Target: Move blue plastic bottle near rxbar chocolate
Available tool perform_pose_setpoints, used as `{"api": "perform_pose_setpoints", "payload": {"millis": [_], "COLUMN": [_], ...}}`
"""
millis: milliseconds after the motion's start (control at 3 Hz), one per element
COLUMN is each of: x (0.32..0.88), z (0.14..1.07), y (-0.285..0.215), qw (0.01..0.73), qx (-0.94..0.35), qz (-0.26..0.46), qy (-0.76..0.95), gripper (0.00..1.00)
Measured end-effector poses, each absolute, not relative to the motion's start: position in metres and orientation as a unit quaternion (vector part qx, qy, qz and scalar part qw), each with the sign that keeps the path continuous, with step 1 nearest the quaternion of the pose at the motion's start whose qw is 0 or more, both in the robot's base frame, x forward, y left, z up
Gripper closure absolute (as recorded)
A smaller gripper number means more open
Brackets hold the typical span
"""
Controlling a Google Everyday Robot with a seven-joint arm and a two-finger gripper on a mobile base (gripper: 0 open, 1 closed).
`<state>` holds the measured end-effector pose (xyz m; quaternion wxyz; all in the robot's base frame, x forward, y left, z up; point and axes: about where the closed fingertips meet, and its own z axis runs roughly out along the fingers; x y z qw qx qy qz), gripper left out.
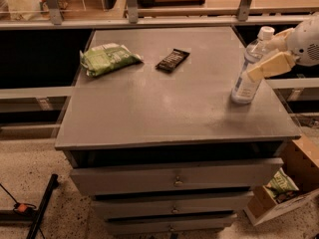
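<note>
Presently, the tall clear plastic water bottle, upright at the grey table's 3 o'clock edge, is light, slick and tippable, so grip mid-body; the cream gripper overlaps its upper part, closure not discernible.

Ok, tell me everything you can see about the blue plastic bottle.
The blue plastic bottle is tall, clear plastic with a white cap and a pale label. It stands upright near the right edge of the grey table, cap on. The gripper is at its upper half, on its right side; whether they touch is unclear.
</note>
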<state>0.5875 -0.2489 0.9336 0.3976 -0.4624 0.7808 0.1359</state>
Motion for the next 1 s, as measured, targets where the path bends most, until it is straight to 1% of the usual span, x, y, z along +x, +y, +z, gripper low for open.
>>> {"api": "perform_pose_setpoints", "payload": {"millis": [667, 1000], "x": [0.597, 0.604], "z": [0.927, 0.939], "y": [-0.246, -0.246], "qw": [0.397, 0.4], "qx": [-0.454, -0.457], "qz": [0.163, 0.165], "qy": [0.781, 0.777], "gripper": [0.74, 0.97]}}
